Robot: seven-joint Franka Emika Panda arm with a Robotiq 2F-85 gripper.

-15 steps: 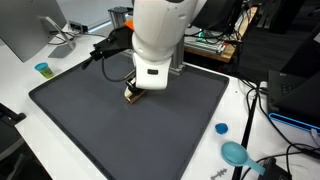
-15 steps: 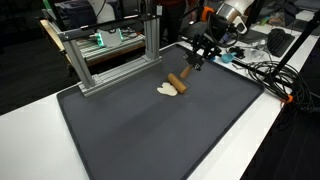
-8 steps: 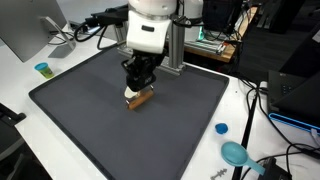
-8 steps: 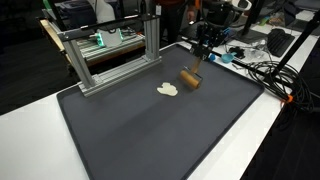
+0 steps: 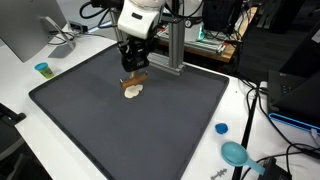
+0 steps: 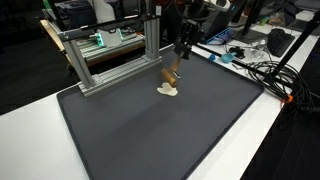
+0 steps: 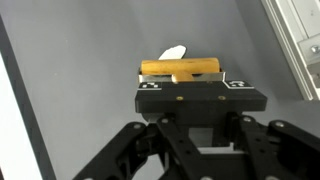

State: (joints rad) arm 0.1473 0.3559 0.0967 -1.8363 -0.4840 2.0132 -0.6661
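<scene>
Wooden piece [image 7: 180,69], tan and shaped like a short bar with a stub at its middle, sits right at the tips of the gripper [image 7: 180,80]. In the wrist view the bar lies crosswise in front of the black fingers, which are closed narrow on the stub. Two small pale marks on the finger block are too small to read, and no other writing can be made out in any view.

In both exterior views the wooden piece [image 5: 135,79] hangs directly under the gripper [image 5: 133,68], at a slant, over the far part of the dark mat [image 5: 120,130]. Just below it lies a small white lump [image 5: 132,91] on the mat. Whether wood and lump touch cannot be told. In an exterior view the wooden piece [image 6: 171,76] shows just above the white lump [image 6: 169,90], with the gripper [image 6: 180,58] coming down from the upper right. In the wrist view the white lump [image 7: 174,53] peeks out just beyond the bar.

A metal frame [image 6: 110,55] stands at the mat's far edge, near the gripper. A blue cap [image 5: 221,128] lies on the white table, well apart from the wood.
</scene>
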